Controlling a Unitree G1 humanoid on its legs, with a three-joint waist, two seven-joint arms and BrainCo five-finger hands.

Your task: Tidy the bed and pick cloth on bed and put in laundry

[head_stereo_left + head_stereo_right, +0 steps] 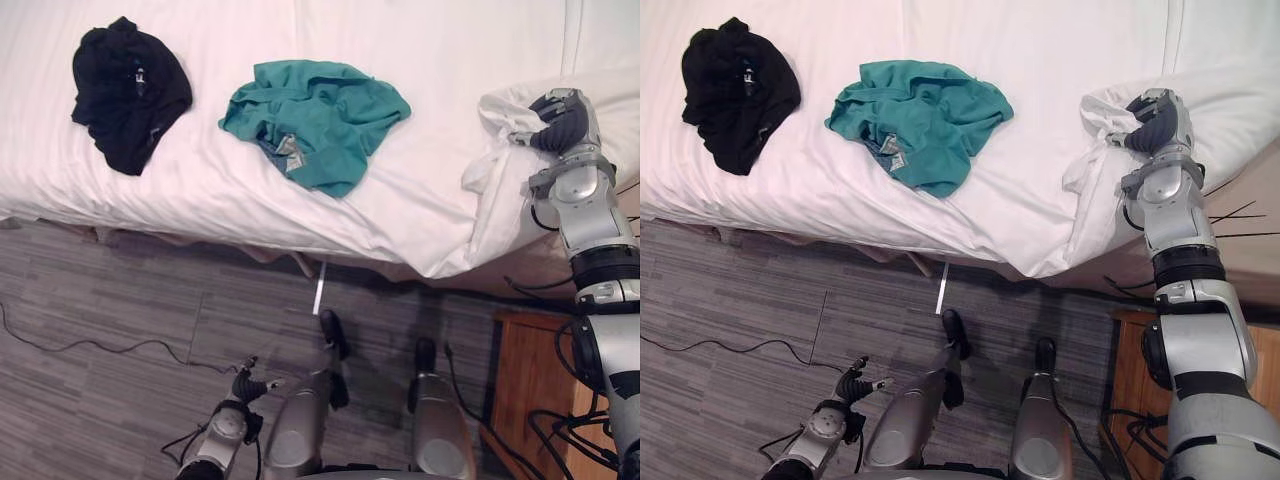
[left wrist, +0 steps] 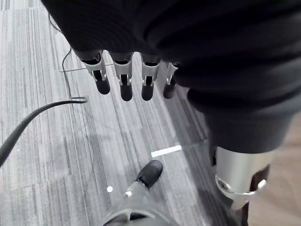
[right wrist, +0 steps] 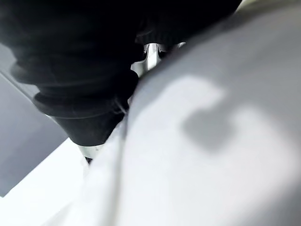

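A crumpled black cloth (image 1: pixel 128 90) lies at the bed's left. A teal cloth (image 1: pixel 315 120) lies bunched near the middle, close to the front edge. At the bed's right corner my right hand (image 1: pixel 562 122) rests on the mattress, its fingers curled into a bunched-up fold of the white sheet (image 1: pixel 500 118), which hangs down over the corner. In the right wrist view the white sheet (image 3: pixel 202 141) lies pressed against that hand. My left hand (image 1: pixel 245 386) hangs low over the grey floor, well away from the bed, with its fingers (image 2: pixel 126 80) straight and holding nothing.
The white bed (image 1: pixel 420 50) spans the upper part of the view, its front edge over grey plank flooring (image 1: pixel 120 290). A wooden nightstand (image 1: pixel 530 380) stands at the lower right beside the bed. A thin white strip (image 1: pixel 319 288) lies on the floor.
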